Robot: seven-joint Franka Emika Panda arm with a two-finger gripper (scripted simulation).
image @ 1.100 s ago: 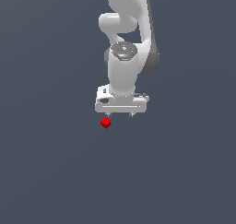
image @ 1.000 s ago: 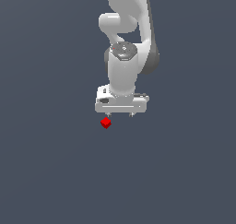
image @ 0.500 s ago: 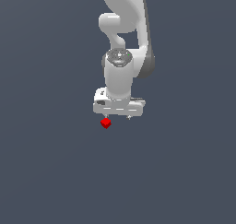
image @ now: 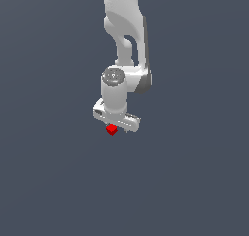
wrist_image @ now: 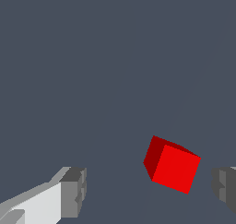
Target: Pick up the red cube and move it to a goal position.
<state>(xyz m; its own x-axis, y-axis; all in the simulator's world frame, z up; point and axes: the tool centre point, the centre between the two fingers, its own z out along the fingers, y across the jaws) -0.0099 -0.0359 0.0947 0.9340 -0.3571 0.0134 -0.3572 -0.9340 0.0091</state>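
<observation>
The red cube point(image: 111, 130) rests on the dark grey floor, just under the white gripper point(image: 115, 127) in the exterior view. In the wrist view the red cube point(wrist_image: 171, 164) lies between the two grey fingertips point(wrist_image: 73, 191), closer to one of them and touching neither. My gripper point(wrist_image: 150, 188) is open, with its jaws spread far wider than the cube. The hand is turned at an angle above the cube, and the white arm rises behind it.
The flat dark grey floor point(image: 58, 181) stretches in every direction. No other objects or edges appear in either view.
The hand has swung and rotated, coming down closer over the cube and towards the exterior view's left. The cube has stayed where it was.
</observation>
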